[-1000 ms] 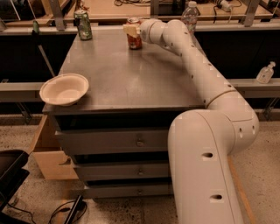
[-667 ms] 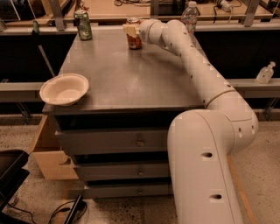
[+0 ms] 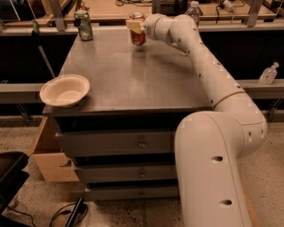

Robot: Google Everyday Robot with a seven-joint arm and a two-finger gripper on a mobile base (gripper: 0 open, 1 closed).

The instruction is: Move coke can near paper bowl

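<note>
The coke can, red with a silver top, is at the far edge of the grey table. My gripper is at the can's upper part, with a beige finger against it. It is shut on the can and seems to hold it just above the tabletop. The arm reaches in from the right. The paper bowl, off-white and shallow, sits at the front left corner of the table, far from the can.
A dark green can stands at the table's far left corner. A clear water bottle is behind the arm at the table's far right corner. A small bottle sits on a ledge at right. An open cardboard box sits on the floor at lower left.
The gripper and the coke can have risen slightly from the tabletop. The bowl and the green can have not moved.
</note>
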